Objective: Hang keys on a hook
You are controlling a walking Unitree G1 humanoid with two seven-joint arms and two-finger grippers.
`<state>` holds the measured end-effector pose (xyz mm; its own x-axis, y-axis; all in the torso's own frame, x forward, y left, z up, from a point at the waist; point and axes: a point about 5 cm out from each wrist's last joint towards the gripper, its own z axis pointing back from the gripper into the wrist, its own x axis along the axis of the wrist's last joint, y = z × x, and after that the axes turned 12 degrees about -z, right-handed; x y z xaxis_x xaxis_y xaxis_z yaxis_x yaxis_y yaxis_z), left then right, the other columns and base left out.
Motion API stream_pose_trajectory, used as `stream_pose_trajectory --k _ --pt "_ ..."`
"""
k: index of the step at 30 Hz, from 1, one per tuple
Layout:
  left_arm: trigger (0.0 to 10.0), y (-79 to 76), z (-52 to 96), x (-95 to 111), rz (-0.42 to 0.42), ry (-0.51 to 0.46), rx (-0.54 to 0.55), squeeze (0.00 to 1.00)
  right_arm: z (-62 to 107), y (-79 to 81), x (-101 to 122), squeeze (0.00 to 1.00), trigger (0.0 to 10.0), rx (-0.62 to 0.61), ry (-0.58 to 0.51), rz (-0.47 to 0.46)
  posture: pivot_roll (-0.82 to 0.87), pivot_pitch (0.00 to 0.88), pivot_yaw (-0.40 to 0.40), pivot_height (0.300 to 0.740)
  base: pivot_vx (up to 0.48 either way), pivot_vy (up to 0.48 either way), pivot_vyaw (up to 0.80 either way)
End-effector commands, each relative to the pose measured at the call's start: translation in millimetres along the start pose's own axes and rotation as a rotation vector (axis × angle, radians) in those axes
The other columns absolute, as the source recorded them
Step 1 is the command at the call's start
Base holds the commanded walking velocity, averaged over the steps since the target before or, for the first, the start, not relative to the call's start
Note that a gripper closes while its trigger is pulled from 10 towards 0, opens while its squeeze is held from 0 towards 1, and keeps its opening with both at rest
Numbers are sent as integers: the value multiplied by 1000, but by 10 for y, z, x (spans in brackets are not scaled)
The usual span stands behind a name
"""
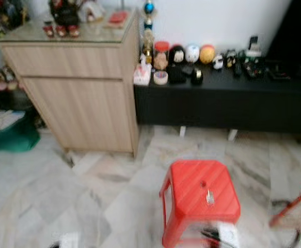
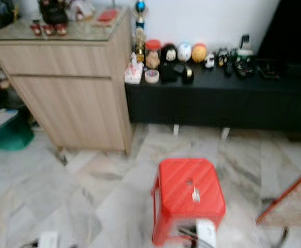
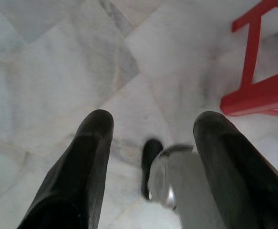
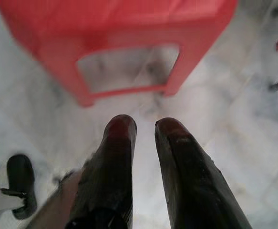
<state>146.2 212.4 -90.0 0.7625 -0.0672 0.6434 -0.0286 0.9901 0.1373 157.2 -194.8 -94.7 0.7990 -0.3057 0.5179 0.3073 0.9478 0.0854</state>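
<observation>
Keys (image 1: pixel 209 197) are seen lying on the top of a red plastic stool (image 1: pixel 191 178), a small silvery bunch just beside the round hole at the middle of the seat. The stool stands on a pale marble floor (image 1: pixel 88 196), in front of a light wooden cabinet (image 1: pixel 78 93) and a low black TV bench (image 1: pixel 222 103) crowded with small figurines. No hook can be made out in these blurred head views.

The left end effector (image 3: pixel 150 138) is held low over the floor with its fingers spread wide, the stool's leg being close to one side of it. The right end effector (image 4: pixel 143 126) is pointed at the stool's side at a downward slant; its fingers are nearly pressed together, with a narrow gap left and nothing pinched between them.

The step in hand is judged to be the approach, since nothing has been picked up yet. For it to be done well, the stool should be closed on squarely and the body steadied before any reach is made, as the blur suggests motion. The right end effector would need to be moved above the seat and opened, then brought down over the keys so that the ring or bunch is pinched rather than pushed across the slick ribbed plastic or off the edge.
</observation>
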Motion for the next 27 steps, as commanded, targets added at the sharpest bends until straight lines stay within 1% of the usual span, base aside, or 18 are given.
stream_pose_trajectory --k 1,3,17,21,27 --pt "10000 99 21 -55 -9 23 25 0 -12 138 22 0 10000 37 -10 -2 91 34 -27 740 244 0 0" --pt "10000 97 21 -56 -10 23 24 0 -12 138 22 0 10000 38 -10 -3 91 34 -27 740 244 0 0" --pt "10000 109 25 -70 -11 32 27 0 -12 139 26 0 10000 36 -13 -9 95 32 -27 740 0 0 0" --pt "10000 123 29 -78 -29 37 24 0 -12 139 27 0 10000 37 -14 -11 94 33 -26 740 0 0 0" --pt "10000 129 31 -82 -32 38 19 0 -12 138 27 0 10000 38 -16 -12 94 33 -26 740 0 -374 0"
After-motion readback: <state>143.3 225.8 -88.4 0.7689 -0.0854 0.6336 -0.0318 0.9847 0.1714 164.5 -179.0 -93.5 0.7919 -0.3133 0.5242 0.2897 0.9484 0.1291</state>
